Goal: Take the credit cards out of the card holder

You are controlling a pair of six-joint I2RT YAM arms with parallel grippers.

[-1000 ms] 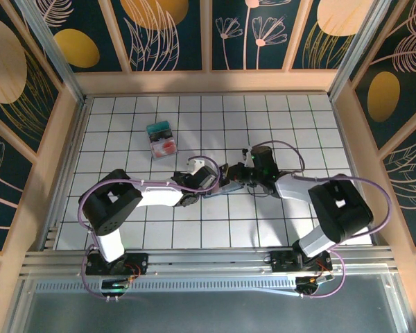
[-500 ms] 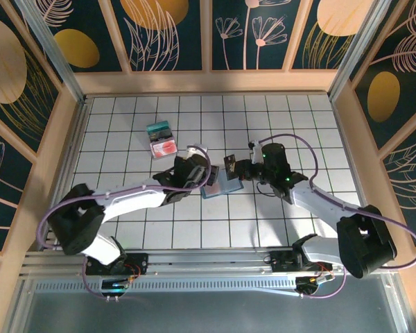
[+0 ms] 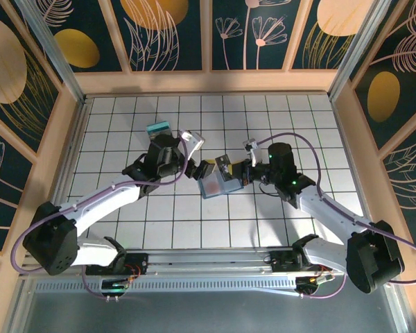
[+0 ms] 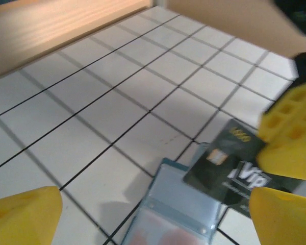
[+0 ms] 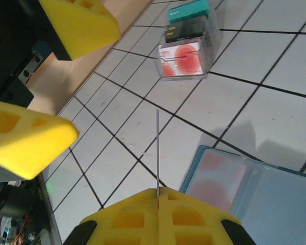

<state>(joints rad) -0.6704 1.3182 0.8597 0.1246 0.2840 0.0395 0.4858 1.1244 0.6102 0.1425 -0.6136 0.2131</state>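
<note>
The slate-blue card holder point(image 3: 220, 187) lies open and flat on the tiles, with a pinkish card showing through its clear pocket point(image 5: 217, 178). My right gripper point(image 3: 227, 169) is shut on a dark credit card point(image 4: 233, 164) marked VIP, held well above the holder's far edge. In the right wrist view that card point(image 5: 157, 148) shows edge-on as a thin line rising from the closed fingers point(image 5: 158, 193). My left gripper point(image 3: 197, 156) hangs open just left of the holder with nothing between its fingers, and the holder point(image 4: 179, 206) lies below its gap.
A clear box with a teal, dark and red-pink card pile point(image 5: 186, 48) sits toward the far left, partly under my left arm point(image 3: 157, 129). The wooden wall point(image 4: 56, 25) borders the tiled floor, and open tiles lie in front of the holder.
My left gripper has come off the holder and moved up, its arm stretching out. The right gripper has drawn the dark card up above the holder, which has shifted slightly.
</note>
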